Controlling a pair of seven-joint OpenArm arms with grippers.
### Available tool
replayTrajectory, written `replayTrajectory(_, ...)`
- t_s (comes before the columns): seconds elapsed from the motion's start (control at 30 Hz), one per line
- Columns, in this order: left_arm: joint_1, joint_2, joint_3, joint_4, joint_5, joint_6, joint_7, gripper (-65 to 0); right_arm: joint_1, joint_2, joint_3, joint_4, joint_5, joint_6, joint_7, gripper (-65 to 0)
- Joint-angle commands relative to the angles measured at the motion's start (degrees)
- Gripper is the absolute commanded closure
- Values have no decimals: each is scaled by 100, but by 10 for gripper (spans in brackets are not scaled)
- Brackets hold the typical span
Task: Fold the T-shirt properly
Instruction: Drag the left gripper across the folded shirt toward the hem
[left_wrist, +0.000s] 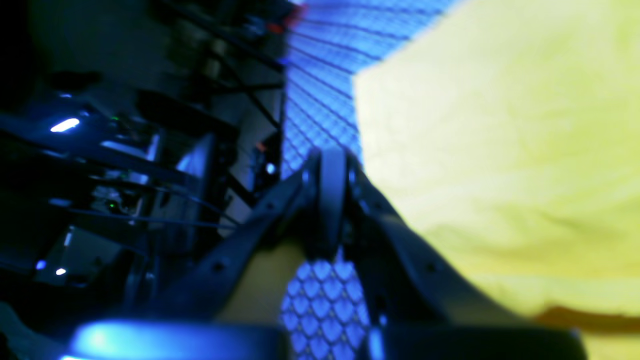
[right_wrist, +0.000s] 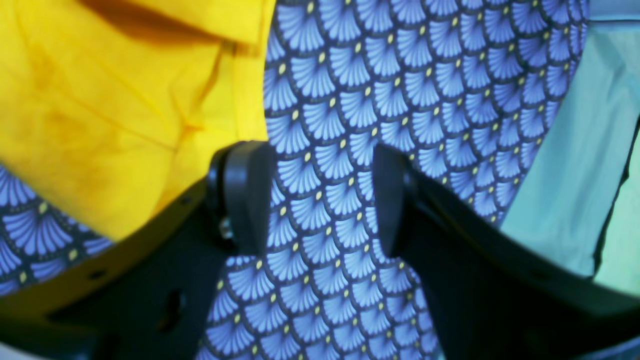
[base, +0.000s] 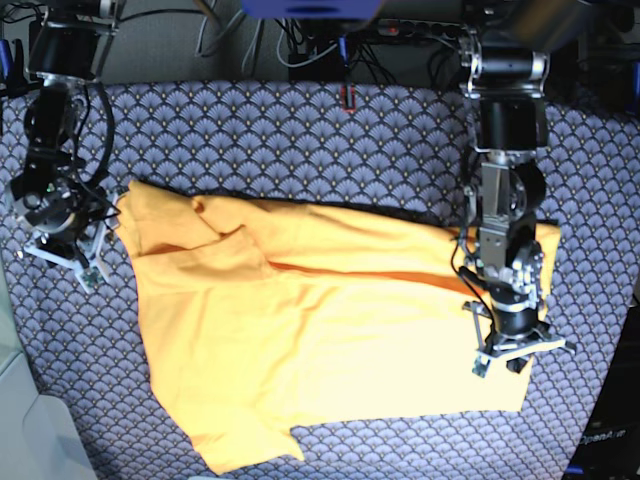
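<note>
The yellow-orange T-shirt (base: 330, 330) lies spread across the table, with its upper part folded over along a crease. My left gripper (base: 512, 358) hovers at the shirt's right edge. In the left wrist view its fingers meet, so the left gripper (left_wrist: 329, 167) is shut, with no cloth visible between the tips and the T-shirt (left_wrist: 500, 150) beside it. My right gripper (base: 95, 262) stands just left of the shirt's left sleeve. In the right wrist view the right gripper (right_wrist: 325, 195) is open over the bare table cover, with the T-shirt (right_wrist: 125, 110) touching the outside of its left finger.
The blue-grey scallop-patterned table cover (base: 300, 150) shows all around the shirt. Cables and electronics (base: 330, 45) run along the back edge, with a small red item (base: 347, 97) there. The table's left edge and a pale surface (right_wrist: 575, 150) lie close to the right gripper.
</note>
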Motion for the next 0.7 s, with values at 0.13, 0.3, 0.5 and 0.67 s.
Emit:
replayTrajectory(0.13, 642, -50, 25, 646, 92, -719, -102, 0, 5, 85, 33, 273, 23, -42, 87, -331)
replayTrajectory(0.3, 1152, -129, 25, 1094, 92, -1923, -313, 0, -13, 85, 33, 273, 23, -42, 87, -331)
replayTrajectory(0.5, 1196, -138, 34, 514, 540, -2205, -348, 0, -22, 85, 33, 273, 23, -42, 96, -331)
replayTrajectory(0.67, 1002, -85, 7, -66, 681, -2152, -454, 0, -22, 85, 33, 273, 23, -42, 105, -331)
